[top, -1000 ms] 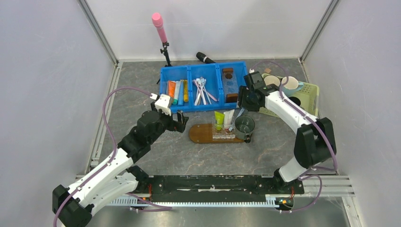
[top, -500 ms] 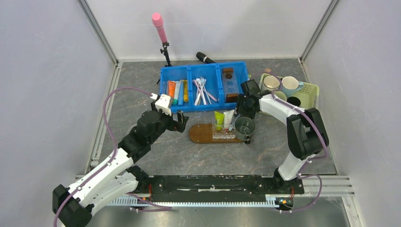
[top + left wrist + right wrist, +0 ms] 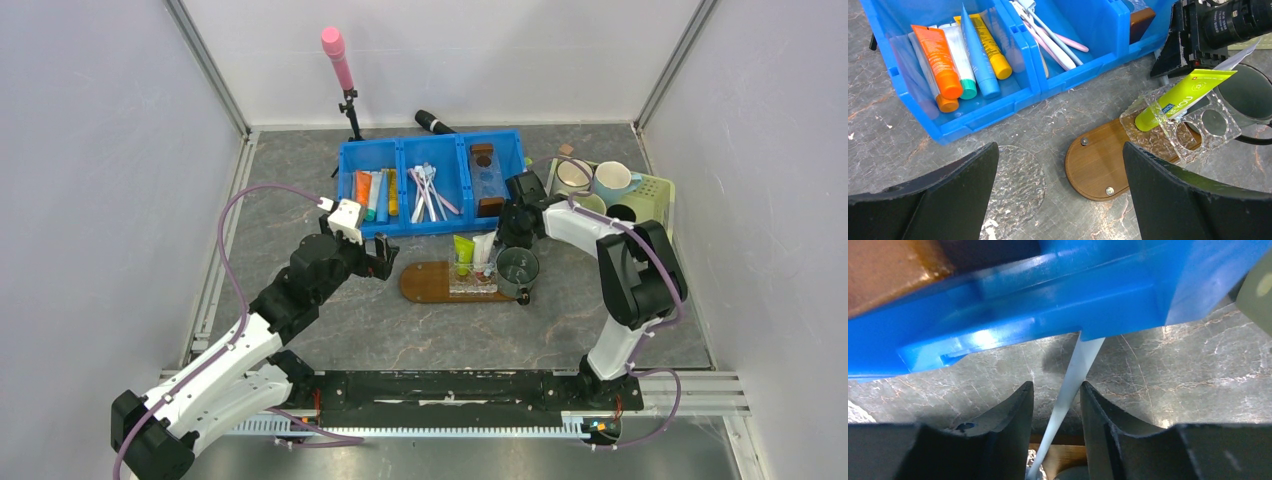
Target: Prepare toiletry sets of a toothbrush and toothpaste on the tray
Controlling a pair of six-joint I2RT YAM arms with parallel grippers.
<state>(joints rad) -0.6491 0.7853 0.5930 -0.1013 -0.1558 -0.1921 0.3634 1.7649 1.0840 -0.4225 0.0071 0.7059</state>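
The toothbrush [image 3: 1070, 400] runs slantwise between my right jaws, which stand narrow, one on each side of its pale handle. A sliver of gap shows on one side, so I only bracket it. Its lower end drops toward the mug [image 3: 517, 266] at the right end of the tray [image 3: 1098, 170]. Just beyond my jaws is the near wall of the blue bin [image 3: 1048, 295]. Left of the mug, a green tube [image 3: 1178, 92] and a white tube [image 3: 484, 246] stand in the clear holder [image 3: 1155, 145] on the tray. My left jaws hang wide and empty over the bench [image 3: 450, 330], near the tray's left end. I judge this to be the step of picking up the brush. Next I should close my jaws on it and lift it without knocking the tubes.
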